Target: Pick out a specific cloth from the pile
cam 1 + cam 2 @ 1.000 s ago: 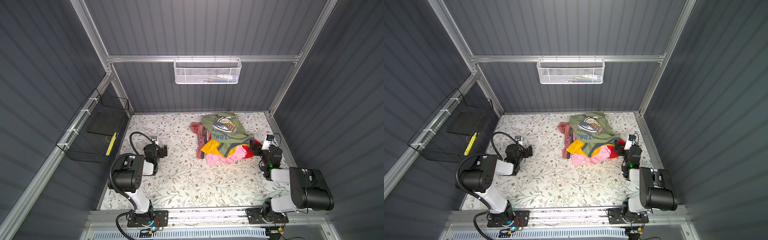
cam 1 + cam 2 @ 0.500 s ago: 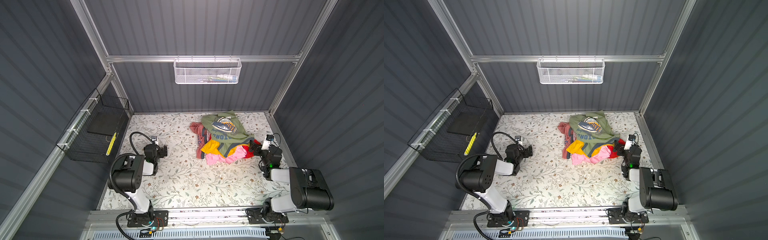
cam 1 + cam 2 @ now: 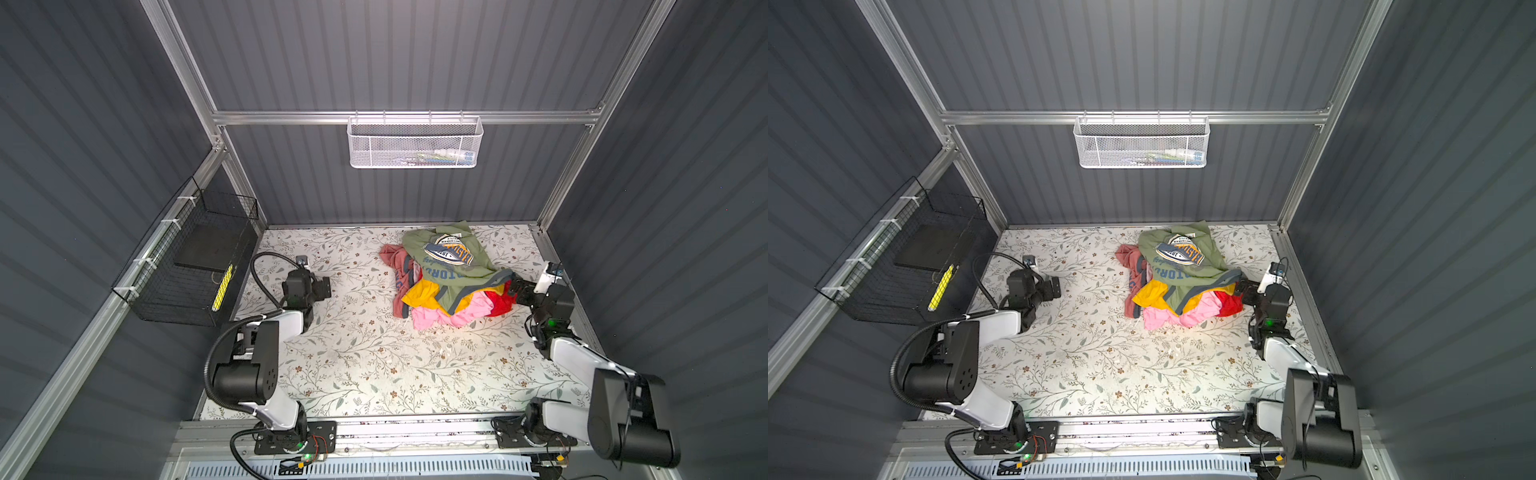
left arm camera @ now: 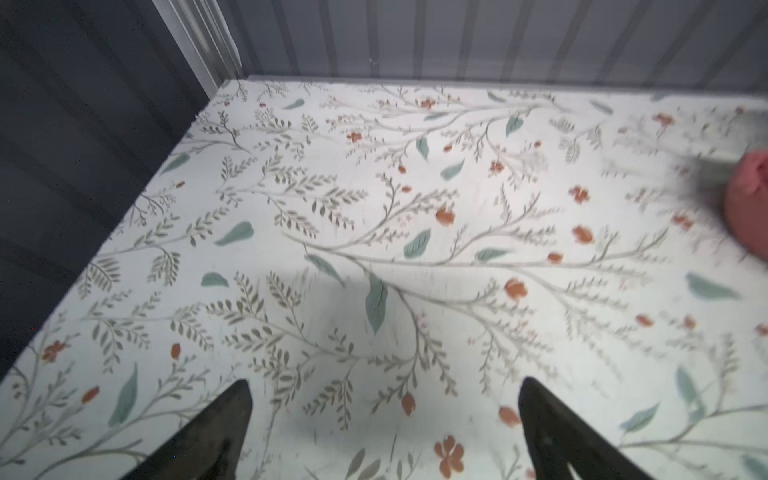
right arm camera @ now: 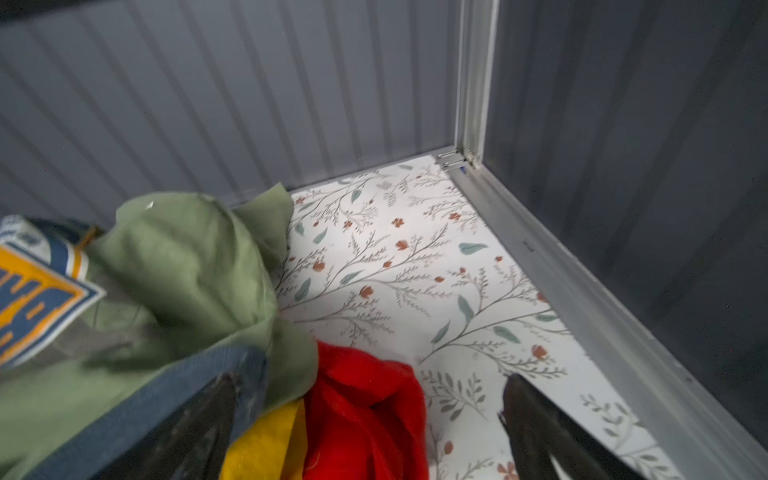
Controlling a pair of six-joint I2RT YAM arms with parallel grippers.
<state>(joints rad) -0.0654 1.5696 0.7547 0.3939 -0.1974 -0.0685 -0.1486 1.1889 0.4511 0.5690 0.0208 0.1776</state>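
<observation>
Cloth [image 3: 394,258]: salmon-pink, crumpled, blue lettering partly showing, half buried at 9 o'clock edge of pile [image 3: 457,272]. Pile: multicoloured heap, 1 o'clock on worktop [image 3: 353,353].

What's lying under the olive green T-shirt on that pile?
Showing from beneath the olive green T-shirt: the salmon-pink cloth at its left, a yellow garment, a light pink garment, a red garment. Anything deeper is covered.

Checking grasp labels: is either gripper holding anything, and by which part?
Nothing held. Left gripper open over the table; right gripper open at the pile.
</observation>
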